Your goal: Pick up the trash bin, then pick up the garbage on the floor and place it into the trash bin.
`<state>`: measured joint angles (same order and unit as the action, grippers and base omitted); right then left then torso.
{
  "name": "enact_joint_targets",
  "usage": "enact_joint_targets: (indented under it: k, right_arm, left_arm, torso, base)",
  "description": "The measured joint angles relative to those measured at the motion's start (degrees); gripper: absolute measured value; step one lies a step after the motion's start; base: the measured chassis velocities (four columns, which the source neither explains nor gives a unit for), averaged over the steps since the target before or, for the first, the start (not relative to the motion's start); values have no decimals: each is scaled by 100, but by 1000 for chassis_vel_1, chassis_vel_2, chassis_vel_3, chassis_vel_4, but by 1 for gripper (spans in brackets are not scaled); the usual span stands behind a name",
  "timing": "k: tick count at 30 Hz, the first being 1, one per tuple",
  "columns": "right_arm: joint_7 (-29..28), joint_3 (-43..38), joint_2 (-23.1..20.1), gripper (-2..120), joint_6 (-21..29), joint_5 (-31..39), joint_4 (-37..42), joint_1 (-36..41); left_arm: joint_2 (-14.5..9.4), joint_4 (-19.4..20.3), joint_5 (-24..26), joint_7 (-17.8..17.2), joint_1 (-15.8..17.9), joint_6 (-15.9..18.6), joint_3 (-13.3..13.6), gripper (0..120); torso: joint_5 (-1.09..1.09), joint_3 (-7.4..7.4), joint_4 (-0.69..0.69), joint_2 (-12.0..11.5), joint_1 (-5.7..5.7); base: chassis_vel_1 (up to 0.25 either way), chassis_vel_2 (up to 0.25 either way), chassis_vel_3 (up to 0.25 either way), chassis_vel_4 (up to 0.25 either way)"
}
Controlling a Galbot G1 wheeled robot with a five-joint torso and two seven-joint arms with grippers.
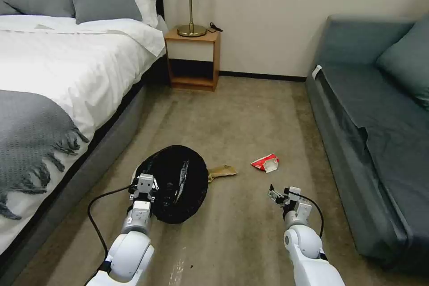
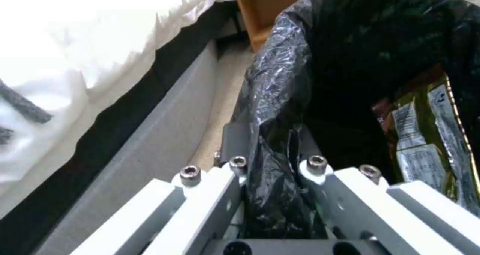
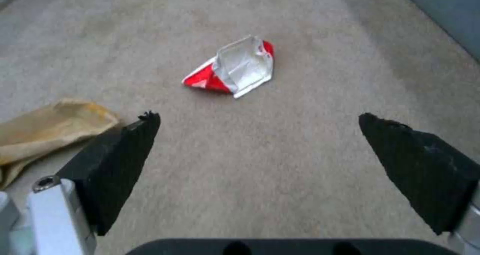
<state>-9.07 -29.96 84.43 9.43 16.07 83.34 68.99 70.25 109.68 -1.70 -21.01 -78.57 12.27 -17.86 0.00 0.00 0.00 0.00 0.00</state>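
The trash bin (image 1: 178,183) hangs just above the floor (image 1: 241,111) between the bed (image 1: 67,76) and the sofa (image 1: 380,134), because the left gripper (image 1: 145,186) is clamped on its rim and black bag, so its mouth stays near the garbage and a snack wrapper (image 2: 430,135) lies already inside. The right gripper (image 1: 280,195), on the sofa side of the bin, is held low with its fingers spread wide and empty, aimed at the red-white packet (image 3: 232,69). The brown paper (image 1: 222,172) lies at the bin's right side.
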Motion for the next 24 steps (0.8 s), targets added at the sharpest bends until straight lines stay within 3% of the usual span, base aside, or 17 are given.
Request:
enact_joint_targets:
  k: [24]
  right_arm:
    - [98, -51, -28, 100, -116, 29, -150, 10]
  left_arm:
    - [65, -116, -45, 7, -6, -38, 48, 4]
  torso:
    - [0, 0, 0, 0, 0]
  base:
    - [-84, 80, 79, -82]
